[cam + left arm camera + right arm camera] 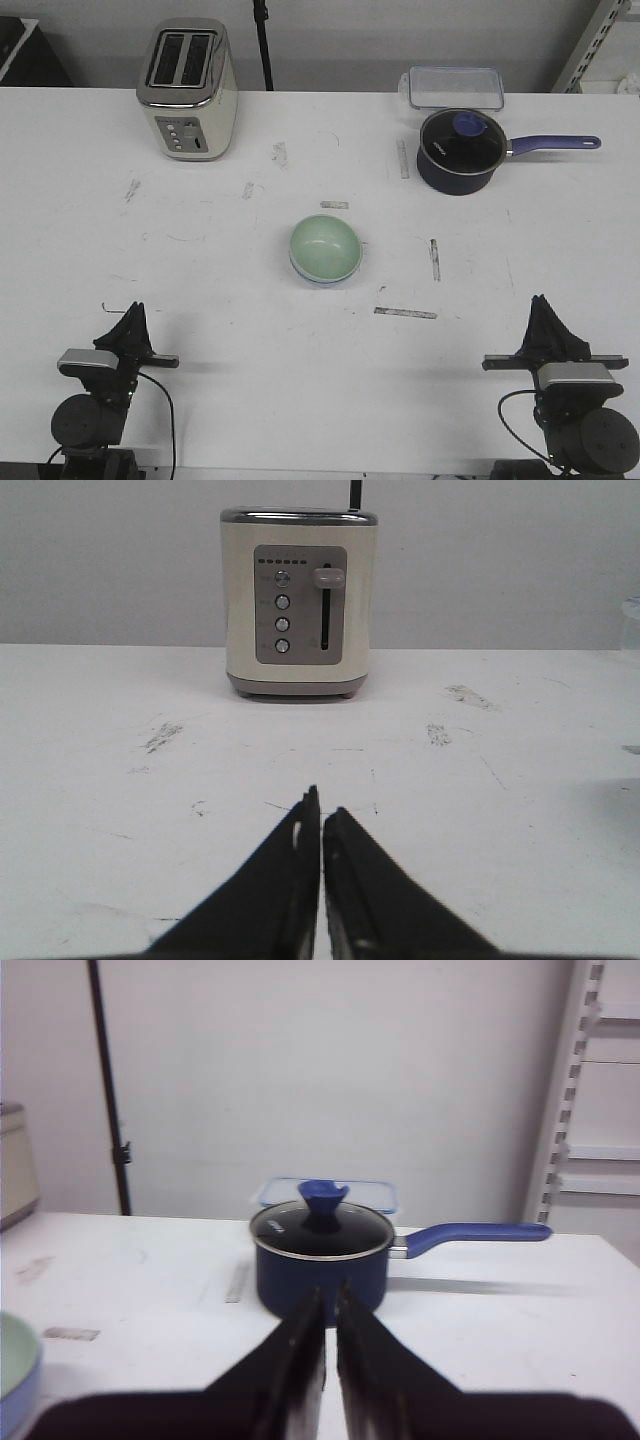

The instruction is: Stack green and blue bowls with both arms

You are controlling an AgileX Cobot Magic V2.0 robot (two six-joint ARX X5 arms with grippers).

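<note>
My left gripper (133, 312) sits low at the near edge of the table (220, 400), its jaws pressed together with only a hairline slit between them and nothing held. Straight ahead of it, well apart, stands the toaster (187, 90). The bowls lie ahead of it and off to its right.

The green bowl (325, 247) is nested in the blue bowl (318, 279), of which only a thin rim shows beneath, so the stack looks already made.

My right gripper (542, 305) is likewise closed and empty. The saucepan (458, 150) stands ahead of it, slightly to its left, and the bowls lie ahead and further left. Both claws look about equally far off, the left perhaps slightly nearer. Being round, the bowls offer no long axis to align with.
</note>
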